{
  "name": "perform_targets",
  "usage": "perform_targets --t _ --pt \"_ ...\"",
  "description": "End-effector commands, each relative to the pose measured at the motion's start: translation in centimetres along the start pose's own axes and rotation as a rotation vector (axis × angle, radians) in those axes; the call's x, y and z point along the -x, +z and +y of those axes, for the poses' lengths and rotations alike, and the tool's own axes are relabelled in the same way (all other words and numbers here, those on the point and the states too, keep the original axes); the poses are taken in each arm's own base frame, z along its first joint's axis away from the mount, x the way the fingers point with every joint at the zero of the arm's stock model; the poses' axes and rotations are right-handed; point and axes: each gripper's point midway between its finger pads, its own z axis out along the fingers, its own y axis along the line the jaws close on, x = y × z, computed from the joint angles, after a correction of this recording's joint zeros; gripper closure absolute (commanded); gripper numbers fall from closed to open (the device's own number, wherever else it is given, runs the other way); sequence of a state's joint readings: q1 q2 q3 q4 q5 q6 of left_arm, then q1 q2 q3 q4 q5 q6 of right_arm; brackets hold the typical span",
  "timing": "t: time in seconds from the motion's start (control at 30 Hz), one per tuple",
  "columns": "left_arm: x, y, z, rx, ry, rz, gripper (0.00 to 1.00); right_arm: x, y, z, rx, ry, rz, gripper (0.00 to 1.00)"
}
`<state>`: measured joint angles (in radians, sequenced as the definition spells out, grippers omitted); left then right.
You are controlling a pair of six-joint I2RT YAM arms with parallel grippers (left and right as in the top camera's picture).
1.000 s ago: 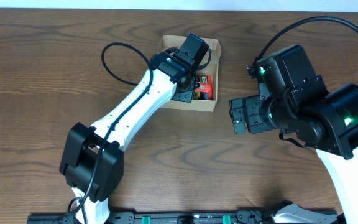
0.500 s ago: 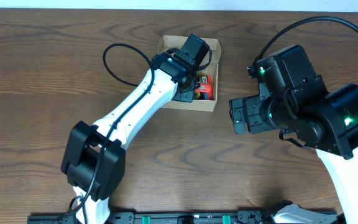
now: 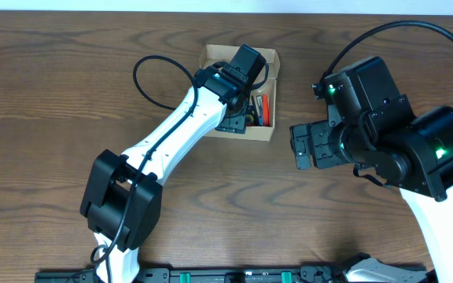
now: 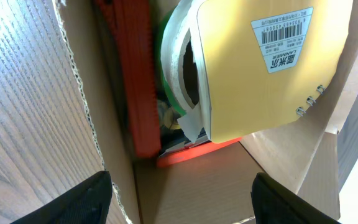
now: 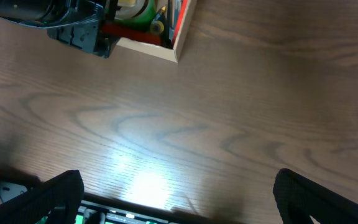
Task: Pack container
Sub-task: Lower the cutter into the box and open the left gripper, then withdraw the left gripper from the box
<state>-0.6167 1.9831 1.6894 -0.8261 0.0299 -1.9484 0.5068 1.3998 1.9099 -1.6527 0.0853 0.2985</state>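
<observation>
Now, with my left gripper [image 4: 182, 199] spread wide over the container [image 4: 82, 68], I should lift straight up slowly so nothing catches.

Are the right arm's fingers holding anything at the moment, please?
No, the right wrist view shows its fingers spread wide over the table with nothing between them.

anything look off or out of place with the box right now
Nothing stands out. The cardboard box sits flat on the table; the tape roll and orange cutter are packed tight inside it, none spilled out. The left gripper is open just above them, holding nothing.
</observation>
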Motion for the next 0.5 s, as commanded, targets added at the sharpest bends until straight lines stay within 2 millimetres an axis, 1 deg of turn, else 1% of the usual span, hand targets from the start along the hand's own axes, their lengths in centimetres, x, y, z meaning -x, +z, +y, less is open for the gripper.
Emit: perform_targets --t 0.0,0.03,0.1,0.13,0.2,0.27,0.37,0.47 --pt "0.0 0.2 0.0 0.005 0.008 -0.005 0.29 0.1 0.0 -0.3 -0.006 -0.008 -0.003 0.01" --pt "0.0 0.2 -0.1 0.001 0.027 -0.003 0.3 0.1 0.0 -0.3 -0.006 -0.008 -0.003 0.01" --pt "-0.4 -0.1 -0.5 -0.016 0.11 0.021 0.37 0.1 0.0 -0.3 -0.006 -0.008 -0.003 0.01" --pt "-0.8 -0.4 -0.9 -0.032 0.168 0.04 0.46 0.1 0.0 -0.3 -0.006 -0.008 -0.003 0.01" --pt "-1.3 -1.4 -2.1 -0.084 0.279 0.081 0.57 0.1 0.0 -0.3 -0.006 -0.008 -0.003 0.01" --pt "-1.8 -2.8 -3.3 -0.148 0.378 0.116 0.71 0.1 0.0 -0.3 -0.006 -0.008 -0.003 0.01" --pt "-1.3 -5.4 -4.9 -0.232 0.466 0.123 0.8 0.1 0.0 -0.3 -0.006 -0.008 -0.003 0.01" --pt "0.6 -8.4 -6.3 -0.313 0.58 0.068 0.83 0.1 0.0 -0.3 -0.006 -0.008 -0.003 0.01"
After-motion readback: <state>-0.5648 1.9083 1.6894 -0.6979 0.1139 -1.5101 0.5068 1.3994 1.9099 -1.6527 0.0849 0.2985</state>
